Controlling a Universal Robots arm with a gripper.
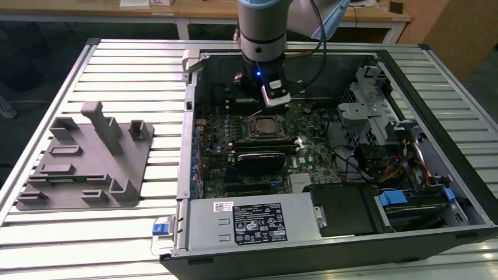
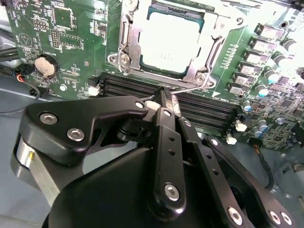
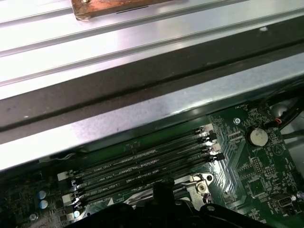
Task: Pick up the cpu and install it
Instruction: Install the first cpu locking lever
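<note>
- Silver-topped, the cpu [image 2: 168,45] already sits inside the metal frame of the motherboard socket [image 2: 124,45], flat and square to it, as the second wrist view shows; in the exterior view it lies at the middle of the board [image 1: 263,125]
- Just beside the socket, toward the arm, run the long black memory slots [image 2: 128,85], all of them bare; the first wrist view shows the same rows [image 3: 142,166]
- Right over those slots hangs the gripper [image 2: 163,91], its black fingers [image 2: 166,128] pressed together at the tip with nothing between them, clear of the chip
- A thin bright wire lever [image 2: 192,89] of the socket runs out sideways right at the fingertips; whether they touch it I cannot tell
- On the green motherboard [image 2: 28,28] a round coin cell [image 2: 42,64] sits off to one side of the socket
- In the exterior view the arm [image 1: 263,35] comes down at about 12 o'clock from the socket, inside the open computer case [image 1: 404,76]
- At roughly 6 o'clock from the socket the grey power supply [image 1: 249,221] lies along the case's near edge
- Out at 9 o'clock, well apart from the case, the grey fixture tray [image 1: 81,163] stands on the slatted metal table [image 1: 132,70]
</note>
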